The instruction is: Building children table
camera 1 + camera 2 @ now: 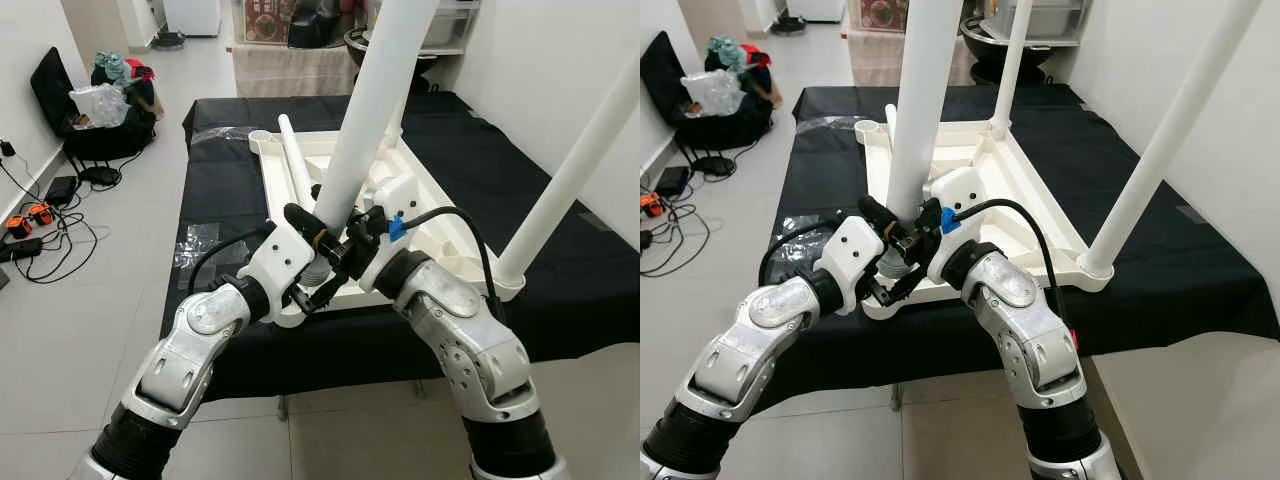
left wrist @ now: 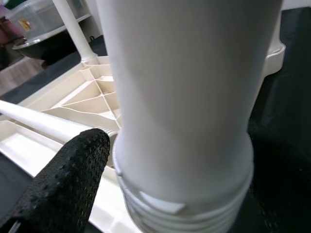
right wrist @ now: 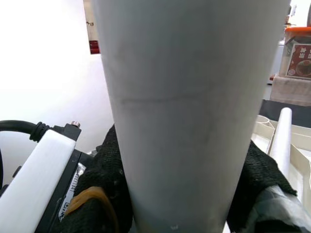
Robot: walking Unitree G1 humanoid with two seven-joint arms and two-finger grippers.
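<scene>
Table leg, long axis near upright over the upturned tabletop's near-left corner socket, is pinched low by right gripper alone, threaded end downward.

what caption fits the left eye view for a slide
The right gripper clasps a white table leg at the upturned tabletop corner.
</scene>
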